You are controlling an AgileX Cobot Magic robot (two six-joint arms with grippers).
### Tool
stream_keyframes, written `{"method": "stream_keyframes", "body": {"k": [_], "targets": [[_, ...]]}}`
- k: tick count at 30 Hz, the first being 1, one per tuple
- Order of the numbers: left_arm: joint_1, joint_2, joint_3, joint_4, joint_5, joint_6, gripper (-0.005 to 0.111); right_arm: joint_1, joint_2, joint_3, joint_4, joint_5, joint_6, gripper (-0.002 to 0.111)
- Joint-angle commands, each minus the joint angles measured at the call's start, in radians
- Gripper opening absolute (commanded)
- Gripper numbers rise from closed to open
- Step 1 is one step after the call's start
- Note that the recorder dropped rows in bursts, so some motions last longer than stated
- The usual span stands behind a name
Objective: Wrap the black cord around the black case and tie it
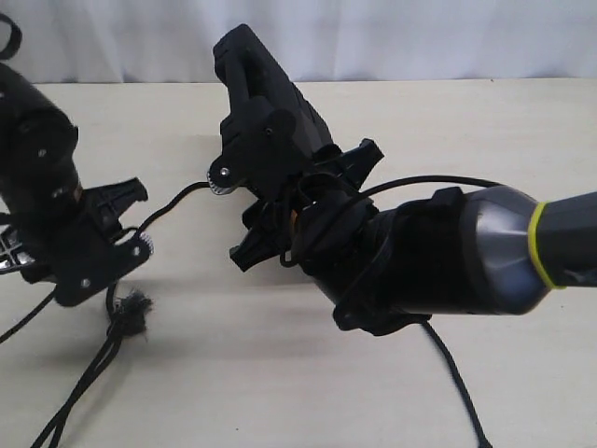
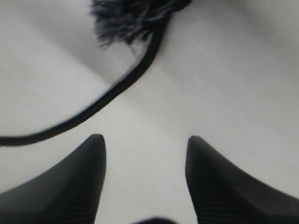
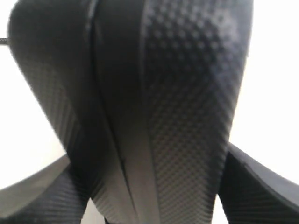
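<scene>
The left tool [image 2: 145,139] stands open, its two fingers [image 2: 88,177] well apart with only bare tabletop [image 2: 233,84] between them; it grips nothing and hovers low over the surface. Just beyond the fingertips the black cord [image 2: 117,87] crosses in a shallow curve and runs into its frayed knot [image 2: 126,18]; neither touches the fingers. In the exterior view that knot lies on the tabletop just nearer the camera than the left tool, with strands trailing from it toward the near left corner; another stretch of cord runs beside the left tool and arcs toward the middle, where its end is lost among dark parts, so whether it passes around anything cannot be told.

The right tool [image 3: 149,158] is clamped on the black case [image 3: 191,93]; the dimpled shell fills the gap, a finger on each face. The exterior view shows the case near the middle, raised and tilted, its handle-slot end uppermost toward the pale backdrop [image 1: 392,37]; its lower end is hidden behind the tool; the right arm [image 1: 485,252] reaches in from the right.
</scene>
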Motion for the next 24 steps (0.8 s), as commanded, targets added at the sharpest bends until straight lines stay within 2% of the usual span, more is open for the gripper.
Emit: {"method": "stream_keyframes", "body": {"k": [1,4,9,14,19,24], "targets": [[-0.014,0.0,0.118,0.017,-0.122,0.122,0.05,0.0,-0.018,-0.002,-0.045,0.007,-0.002,0.004],[-0.04,0.0,0.163,-0.049,-0.182,0.218,0.05,0.0,-0.018,-0.002,-0.046,0.007,-0.002,0.004],[-0.099,-0.009,0.167,-0.162,-0.23,0.245,0.05,0.0,-0.018,-0.002,-0.045,0.007,-0.021,0.004],[-0.1,-0.009,0.178,-0.124,-0.198,0.247,0.05,0.0,-0.018,-0.002,-0.045,0.007,-0.021,0.004],[-0.1,-0.007,0.26,-0.127,-0.387,0.294,0.05,0.0,-0.018,-0.002,-0.043,0.007,-0.021,0.004],[-0.1,-0.007,0.272,-0.127,-0.433,0.254,0.049,0.0,-0.018,-0.002,-0.038,0.007,-0.021,0.004]]}}
